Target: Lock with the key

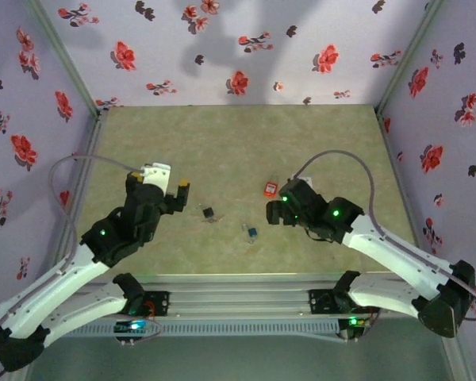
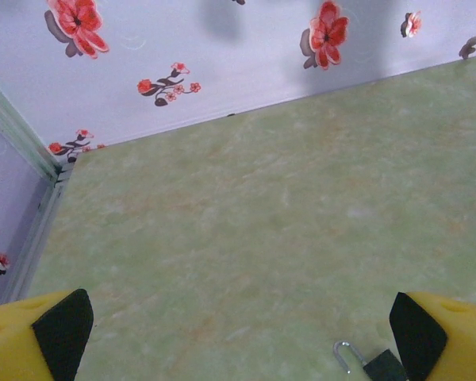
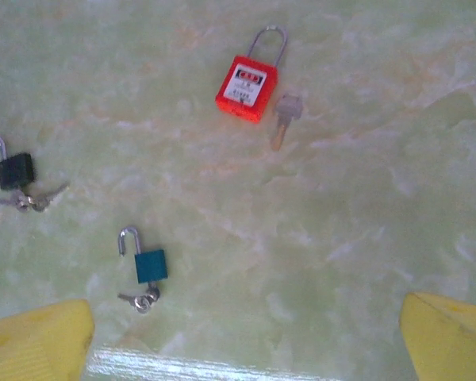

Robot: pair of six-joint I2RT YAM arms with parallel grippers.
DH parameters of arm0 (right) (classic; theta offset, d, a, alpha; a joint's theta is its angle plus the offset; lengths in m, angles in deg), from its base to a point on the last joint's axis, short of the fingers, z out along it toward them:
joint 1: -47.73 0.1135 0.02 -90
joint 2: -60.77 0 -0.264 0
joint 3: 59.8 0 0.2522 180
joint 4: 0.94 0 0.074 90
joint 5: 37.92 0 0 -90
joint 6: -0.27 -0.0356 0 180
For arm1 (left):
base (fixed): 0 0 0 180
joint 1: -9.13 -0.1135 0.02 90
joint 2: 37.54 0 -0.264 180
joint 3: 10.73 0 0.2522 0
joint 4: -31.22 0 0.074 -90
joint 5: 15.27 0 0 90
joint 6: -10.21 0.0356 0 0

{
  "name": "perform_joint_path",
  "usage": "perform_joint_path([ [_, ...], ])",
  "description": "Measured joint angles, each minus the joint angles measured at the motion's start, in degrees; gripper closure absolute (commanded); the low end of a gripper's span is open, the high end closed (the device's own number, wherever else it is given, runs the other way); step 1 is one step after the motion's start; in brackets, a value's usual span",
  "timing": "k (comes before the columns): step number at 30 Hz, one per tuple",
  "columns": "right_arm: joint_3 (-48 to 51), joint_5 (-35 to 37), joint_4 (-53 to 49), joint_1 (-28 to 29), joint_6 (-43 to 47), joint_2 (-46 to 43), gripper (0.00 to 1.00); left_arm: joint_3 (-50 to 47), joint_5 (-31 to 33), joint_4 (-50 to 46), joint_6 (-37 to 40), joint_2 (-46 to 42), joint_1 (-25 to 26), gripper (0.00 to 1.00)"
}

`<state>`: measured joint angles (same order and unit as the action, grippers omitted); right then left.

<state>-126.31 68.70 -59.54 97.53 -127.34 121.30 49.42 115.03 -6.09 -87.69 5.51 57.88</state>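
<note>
**Status of the task**

1. Three padlocks lie on the table [image 1: 222, 143], between the two arms.
   - The red padlock [image 3: 247, 87] lies farthest from the bases, to the right of centre. In the right wrist view both legs of its shackle appear seated in the body. A loose key [image 3: 285, 119] lies flat on the table just beside its right edge and is not in the keyway.
   - The black padlock [image 3: 16, 171] lies to the left, with its shackle standing free at one end. Its key bunch [image 3: 32, 198] is at the body's lower edge. Whether a key is inserted cannot be determined.
   - The teal padlock [image 3: 149, 264] lies nearest the bases. Its shackle is also free at one end, and its keys [image 3: 143, 300] hang at its lower edge.

2. Gripper condition.
   - The right gripper [image 3: 246, 337] hovers just near of the red padlock, jaws spread wide, grasping nothing.
   - The left gripper [image 2: 238, 341] is left of the black padlock, jaws also spread wide and empty. The black padlock sits beside its right finger [image 2: 420, 333], apart from it.

3. Assessment.
   - The red padlock looks closed with its key withdrawn, so that unit is probably complete.
   - The black and teal padlocks look unlatched. If they form part of the task, each shackle has to be pressed home and its key turned.
</note>
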Motion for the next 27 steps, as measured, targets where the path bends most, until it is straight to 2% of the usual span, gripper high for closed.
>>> perform_joint_path([
  [6, 2.1, 3.2, 0.3, 7.3, -3.5, 0.0, 0.01, -7.4, 0.0, 0.8, 0.6, -5.0, 0.0, 0.0],
  [14, 2.3, 8.4, 3.5, 17.3, -6.6, 5.7, 0.01, -7.9, 0.3, 2.5, 1.9, -5.4, 0.0, 0.0],
  [20, -1.0, 11.4, 3.0, 22.1, -7.3, 14.3, 0.01, -7.9, 0.4, 3.1, 3.0, -5.4, 0.0, 0.0],
  [27, -2.2, 12.8, 6.7, 23.7, -7.2, 15.7, 0.01, -8.0, 1.3, 3.4, 4.0, -5.3, 0.0, 0.0],
])
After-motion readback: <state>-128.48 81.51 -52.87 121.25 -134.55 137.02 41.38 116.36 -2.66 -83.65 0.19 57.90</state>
